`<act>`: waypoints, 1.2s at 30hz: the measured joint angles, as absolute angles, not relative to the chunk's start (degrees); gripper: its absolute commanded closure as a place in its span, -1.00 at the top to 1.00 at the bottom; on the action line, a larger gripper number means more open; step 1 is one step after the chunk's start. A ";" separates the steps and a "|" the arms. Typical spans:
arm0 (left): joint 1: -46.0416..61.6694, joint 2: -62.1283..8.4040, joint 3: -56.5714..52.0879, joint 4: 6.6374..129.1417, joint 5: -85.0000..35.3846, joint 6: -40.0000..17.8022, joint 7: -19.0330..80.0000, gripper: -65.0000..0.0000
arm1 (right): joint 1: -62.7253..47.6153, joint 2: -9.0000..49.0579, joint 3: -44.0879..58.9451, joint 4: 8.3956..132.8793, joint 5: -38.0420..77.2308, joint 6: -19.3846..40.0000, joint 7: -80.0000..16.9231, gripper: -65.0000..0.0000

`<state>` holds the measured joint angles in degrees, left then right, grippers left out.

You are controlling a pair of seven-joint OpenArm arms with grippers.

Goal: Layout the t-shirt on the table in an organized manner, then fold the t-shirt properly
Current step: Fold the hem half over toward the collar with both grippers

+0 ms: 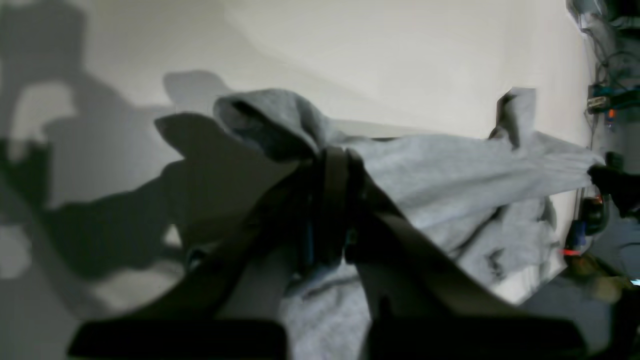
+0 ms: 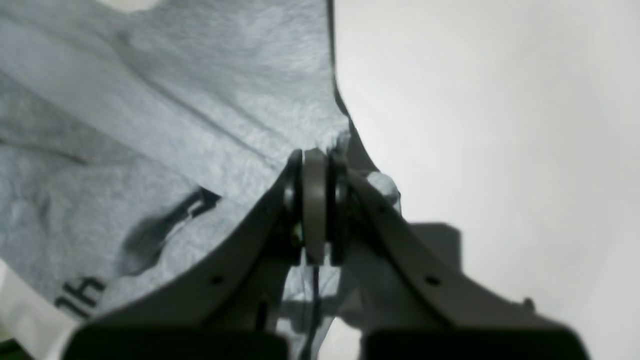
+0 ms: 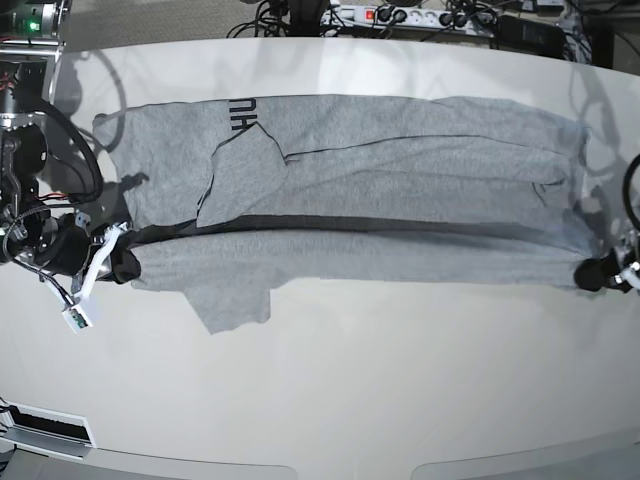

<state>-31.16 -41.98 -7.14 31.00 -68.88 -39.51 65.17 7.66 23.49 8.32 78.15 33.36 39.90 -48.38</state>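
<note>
The near part of the table (image 3: 330, 400) is bare off-white; a short sleeve flap of the shirt (image 3: 400, 170) hangs toward the near edge, left of centre in the base view; above it the shirt lies stretched in a long band across the middle of the table, running from close to one side edge to close to the other; its near long edge is pulled fairly straight between the two grippers.

The right gripper (image 3: 124, 263), by the table's left edge in the base view, has its jaws pressed together on the shirt's near corner there; its wrist view shows grey cloth pinched between the pads (image 2: 315, 200), with bare table on one side and black letters on the cloth on the other.

The left gripper (image 3: 590, 273), by the opposite side edge, is likewise clamped on the other near corner; in its wrist view the closed fingertips (image 1: 330, 170) hold a bunched fold of grey cloth, and the shirt trails away from them toward the other arm.

Farther back a loose triangular flap is folded over the shirt's body left of centre; black lettering shows at the shirt's far edge just above it; beyond the far edge of the table lie cables and a power strip (image 3: 400, 17).
</note>
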 measured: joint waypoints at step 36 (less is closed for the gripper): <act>-23.64 -43.35 -7.14 31.07 -68.62 -39.51 72.55 -1.00 | 5.85 26.20 8.29 78.32 37.12 39.92 -55.55 -1.00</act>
<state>-23.64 -43.35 -7.14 31.07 -68.62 -39.51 72.55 5.85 26.20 8.29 78.32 37.12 39.92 -55.55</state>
